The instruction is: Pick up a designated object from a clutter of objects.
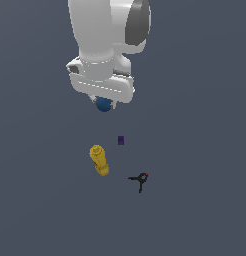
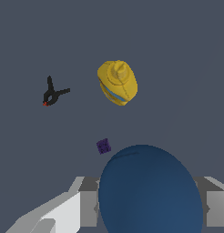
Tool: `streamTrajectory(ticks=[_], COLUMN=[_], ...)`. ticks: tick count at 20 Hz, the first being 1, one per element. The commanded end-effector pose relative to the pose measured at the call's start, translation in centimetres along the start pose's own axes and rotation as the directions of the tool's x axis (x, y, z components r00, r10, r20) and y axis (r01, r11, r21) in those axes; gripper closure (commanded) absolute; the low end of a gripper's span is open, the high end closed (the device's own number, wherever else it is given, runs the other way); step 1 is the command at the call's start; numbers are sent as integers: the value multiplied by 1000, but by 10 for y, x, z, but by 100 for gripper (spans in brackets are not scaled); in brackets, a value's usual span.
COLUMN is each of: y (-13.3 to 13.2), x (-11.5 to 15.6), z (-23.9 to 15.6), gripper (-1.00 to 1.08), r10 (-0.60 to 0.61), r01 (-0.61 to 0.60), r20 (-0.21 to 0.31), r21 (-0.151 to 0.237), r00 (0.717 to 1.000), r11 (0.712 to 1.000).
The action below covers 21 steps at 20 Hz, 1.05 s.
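The claw (image 2: 150, 207) held the blue ball (image 1: 104, 104) between its fingers, well above the yellow bottle (image 1: 99, 160), purple block (image 1: 121, 140) and clamp (image 1: 140, 180). A firm squeeze and a straight, steady lift looked wise.

We are seeing a dark blue ball (image 2: 150, 193), a yellow bottle (image 2: 117, 83) wearing a thin blue stripe, a purple block (image 2: 103, 146), and a black clamp (image 2: 52, 93) showing a red tip.

The yellow bottle (image 1: 99, 160), purple block (image 1: 121, 140) and black clamp (image 1: 139, 180) lie apart, with open floor (image 1: 205, 200) between and around them.
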<state>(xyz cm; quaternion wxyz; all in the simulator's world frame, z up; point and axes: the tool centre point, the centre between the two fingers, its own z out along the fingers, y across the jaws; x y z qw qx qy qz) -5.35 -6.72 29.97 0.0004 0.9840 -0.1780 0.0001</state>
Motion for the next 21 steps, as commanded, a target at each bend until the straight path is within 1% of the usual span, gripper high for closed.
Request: streamTrajectory(ticks=[1, 6, 10, 15, 21], y=[-1, -2, -3, -4, -4], x=[9, 24, 33, 40, 43], z=[-23, -58, -77, -92, -98], gripper=[108, 108, 108, 108, 108], r10=[0, -1, -1, -1, -1], r01=[0, 1, 1, 1, 1], r20=[0, 0, 0, 0, 0], r21=[0, 0, 0, 0, 0], r00=[1000, 1000, 1000, 1000, 1000], r11=[1000, 1000, 1000, 1000, 1000])
